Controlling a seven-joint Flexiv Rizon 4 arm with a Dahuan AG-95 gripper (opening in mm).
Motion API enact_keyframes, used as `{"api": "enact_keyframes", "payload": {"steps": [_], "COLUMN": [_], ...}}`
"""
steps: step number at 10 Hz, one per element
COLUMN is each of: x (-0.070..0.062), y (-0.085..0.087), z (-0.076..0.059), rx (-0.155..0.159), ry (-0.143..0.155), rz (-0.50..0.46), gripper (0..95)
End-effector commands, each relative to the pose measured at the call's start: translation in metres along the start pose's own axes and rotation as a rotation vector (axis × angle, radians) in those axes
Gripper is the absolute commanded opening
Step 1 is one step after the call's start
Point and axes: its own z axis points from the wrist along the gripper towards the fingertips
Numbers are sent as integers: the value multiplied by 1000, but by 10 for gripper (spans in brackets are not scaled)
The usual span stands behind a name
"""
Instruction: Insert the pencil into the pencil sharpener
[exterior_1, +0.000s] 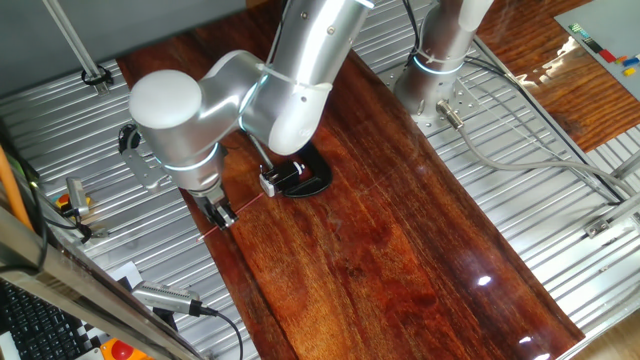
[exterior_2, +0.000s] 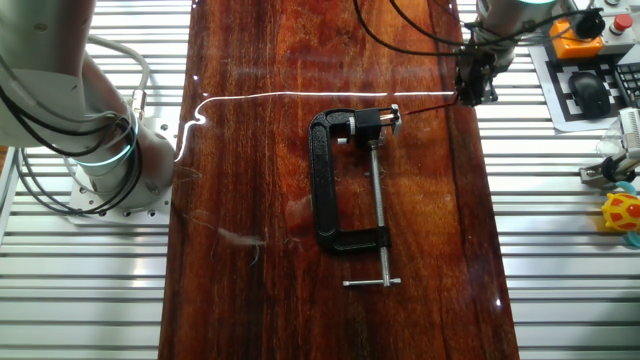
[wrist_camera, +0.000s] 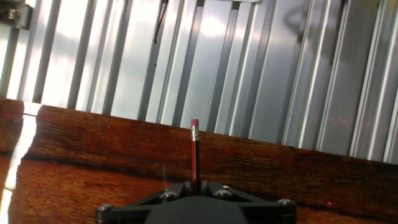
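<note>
Gripper (exterior_2: 474, 88) was pinched shut on the pencil (wrist_camera: 194, 152), fingers closed down to the pencil's width

Pencil: very thin, straight, dark red shaft, silver ferrule and small red eraser at the end pointing away from the fingers in the hand view. There it stuck straight out from between the fingers over the edge of the wood board (wrist_camera: 87, 155), eraser end reaching just past that edge toward the ribbed metal table (wrist_camera: 261, 68)

In the other fixed view the pencil (exterior_2: 428, 103) showed only as a faint thin line running from the fingers toward the clamp's jaw end, roughly level. In one fixed view it was a hairline near the gripper (exterior_1: 222, 212), hard to separate from the wood grain

Pencil sharpener (exterior_2: 388, 115): tiny silvery block held at the jaw end of the black C-clamp (exterior_2: 325, 180), near the fingers, on the far end of that faint line. Could not tell whether the tip had reached it or sat just short

Clamp lay flat on the board, steel screw (exterior_2: 378, 200) running away from the sharpener end
</note>
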Motion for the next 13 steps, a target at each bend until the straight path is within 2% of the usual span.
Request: {"api": "enact_keyframes", "payload": {"steps": [1, 13], "x": [1, 9], "y": [-2, -5], "z": [0, 4], "rx": [0, 0], "ry": [-1, 2], "rz": [-2, 16], "gripper": [0, 0]}}
